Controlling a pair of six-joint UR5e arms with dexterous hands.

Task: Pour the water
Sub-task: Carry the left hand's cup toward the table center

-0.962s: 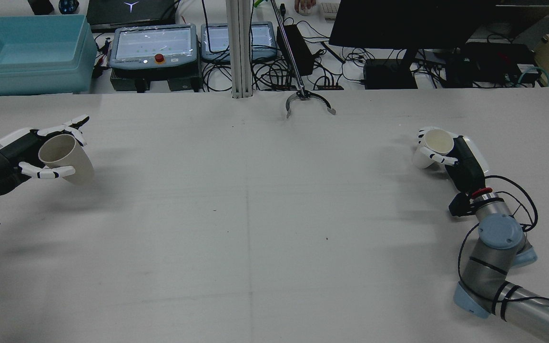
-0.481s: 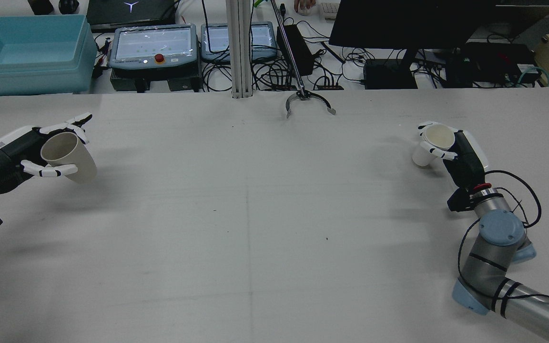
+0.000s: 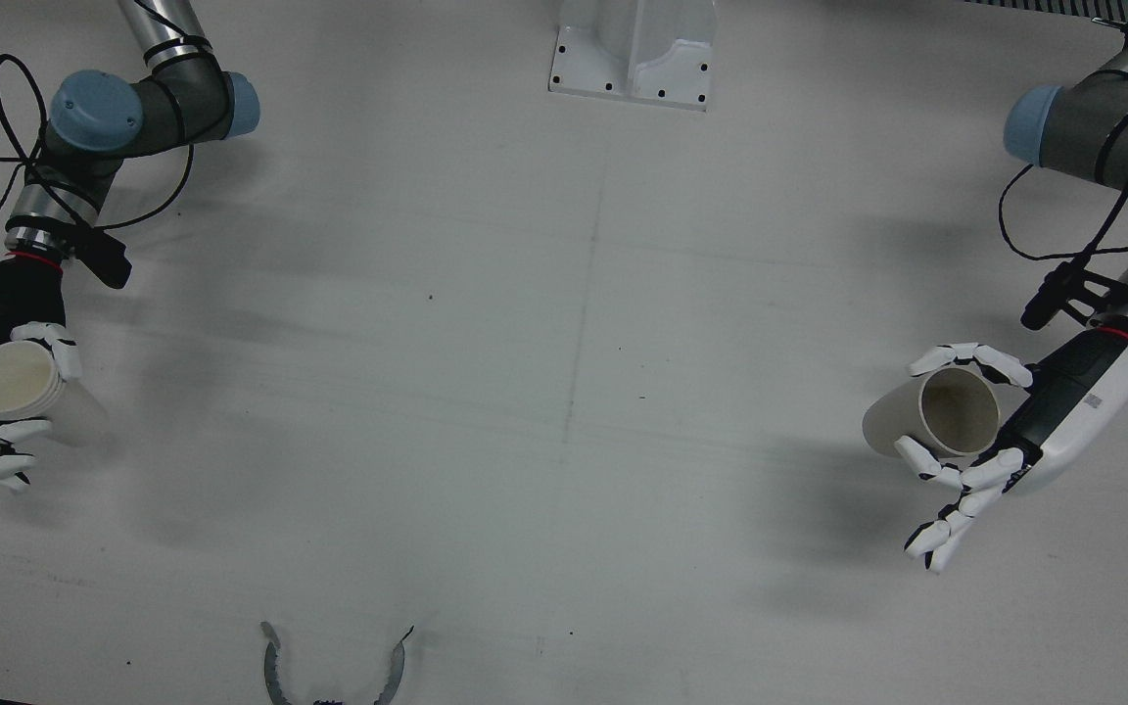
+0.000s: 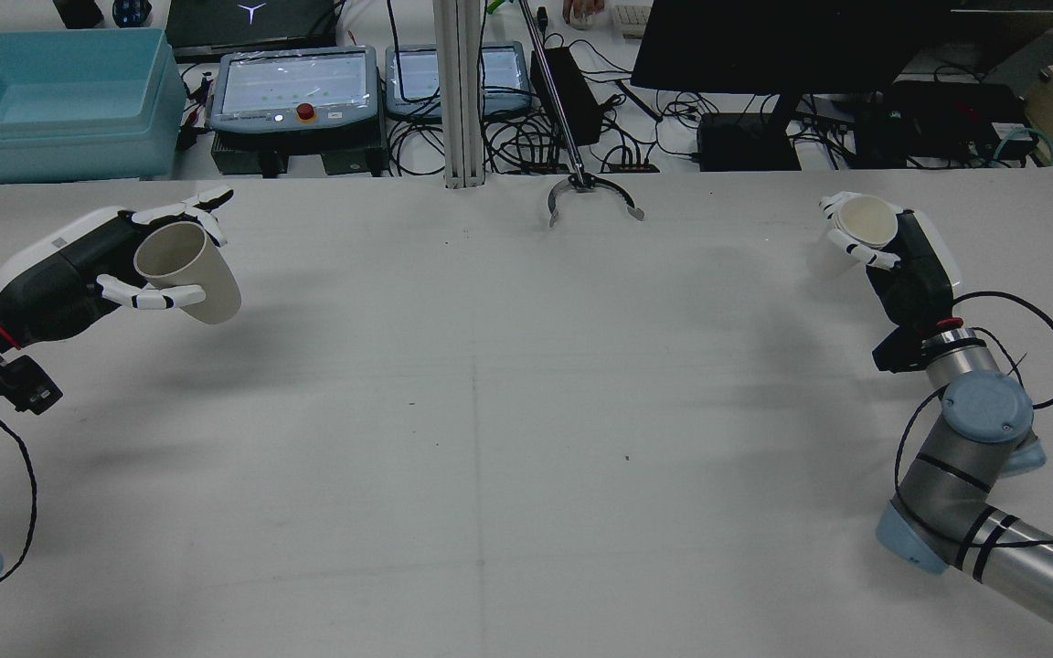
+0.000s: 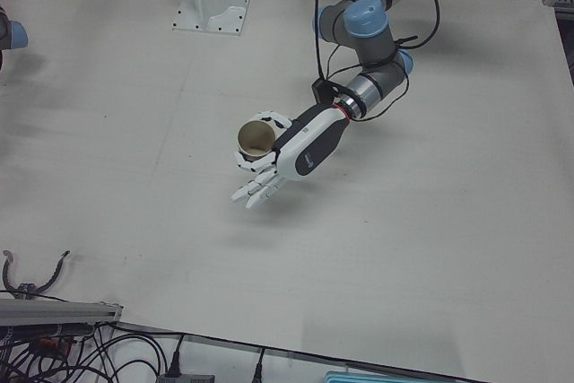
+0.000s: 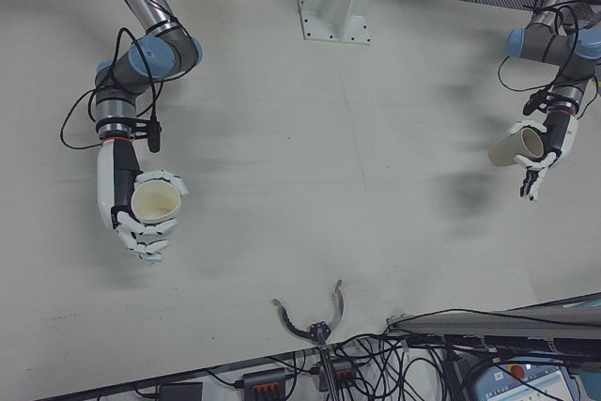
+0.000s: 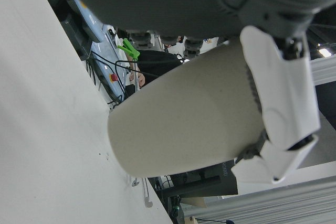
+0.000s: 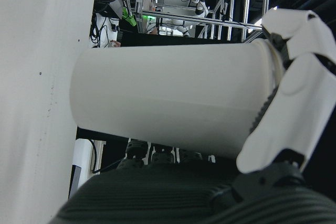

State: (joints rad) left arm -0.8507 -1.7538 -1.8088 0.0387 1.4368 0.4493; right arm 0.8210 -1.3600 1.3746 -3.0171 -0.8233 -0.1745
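Cups: one tan cup [image 4: 186, 271] sits grasped in the left hand [image 4: 115, 265], raised above the table [image 4: 490, 411] at nine o'clock and tilted; a white cup [image 4: 860, 227] is clasped in the right hand [image 4: 892, 251] at three o'clock, lifted too.

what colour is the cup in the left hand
Off-white, a pale beige paper cup held in the left hand; the rear view shows it best.
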